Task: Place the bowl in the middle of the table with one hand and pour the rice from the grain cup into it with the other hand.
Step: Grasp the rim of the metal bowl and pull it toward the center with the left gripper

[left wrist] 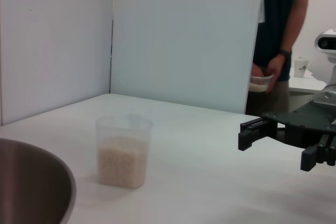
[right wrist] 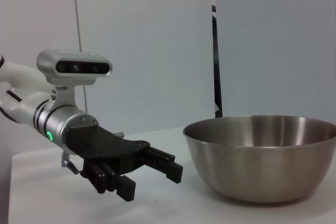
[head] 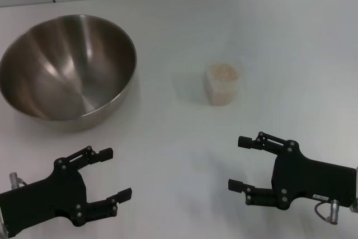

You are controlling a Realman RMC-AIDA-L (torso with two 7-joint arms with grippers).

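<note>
Steel bowl (head: 67,71) far-left, both end effectors spread; bystander (left wrist: 286,30) only in left-wrist view

The bowl (head: 68,71), wide shiny steel and empty, sits upright on the white table (head: 168,155), just beyond the spread fingers of the left gripper (head: 117,174) and apart from them. The cup (head: 222,84), clear plastic and upright, holds pale rice (head: 222,73) to roughly two thirds; it stands ahead of the right gripper (head: 239,163), whose fingers are also spread, near but untouched.
</note>
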